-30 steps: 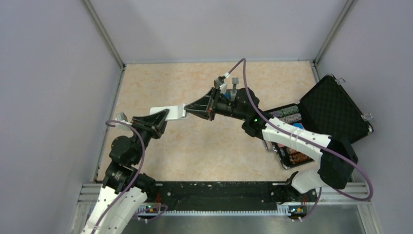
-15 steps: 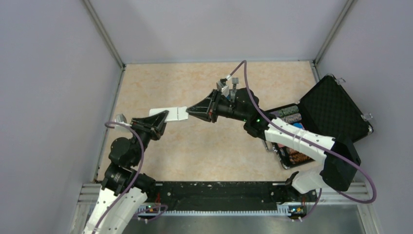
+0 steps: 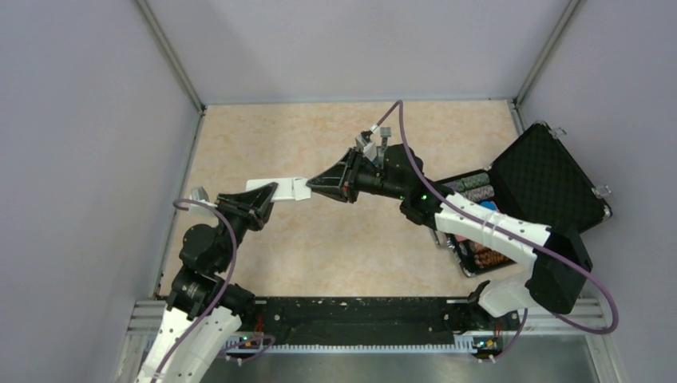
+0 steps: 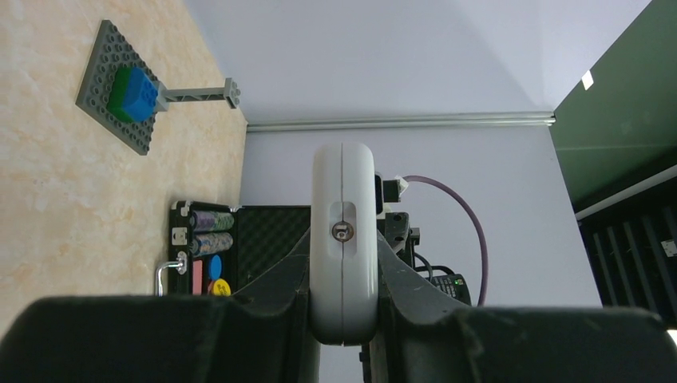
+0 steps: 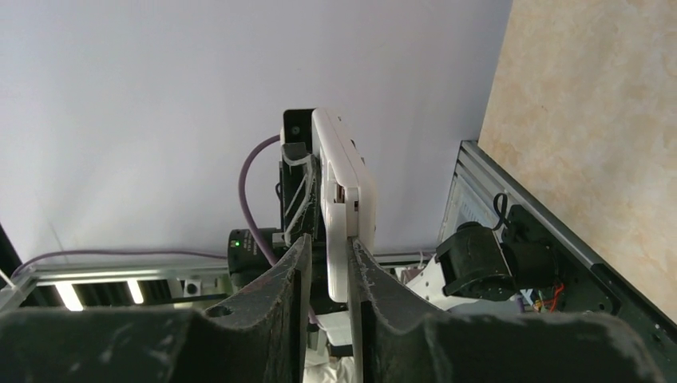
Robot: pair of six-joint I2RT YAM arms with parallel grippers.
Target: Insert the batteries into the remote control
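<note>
The remote control [image 3: 279, 189] is a white handset held level above the table between both arms. My left gripper [image 3: 267, 194] is shut on its middle; in the left wrist view the remote control [image 4: 343, 231] stands edge-on, clamped between the fingers of my left gripper [image 4: 343, 267]. My right gripper [image 3: 311, 187] is at the remote's right end. In the right wrist view a thin white end of the remote control [image 5: 343, 183] sits between the jaws of my right gripper [image 5: 329, 241], which stand slightly apart, with a gap on the left side. The batteries are out of view.
A black case [image 3: 547, 179] with its lid open lies at the right, holding rows of poker chips [image 3: 475, 187]. A grey studded plate with a blue block [image 4: 120, 88] lies on the table at the back, partly behind the right arm. Walls close in on three sides.
My right gripper has loosened its jaws at the remote's end. The left gripper has kept the remote still.
</note>
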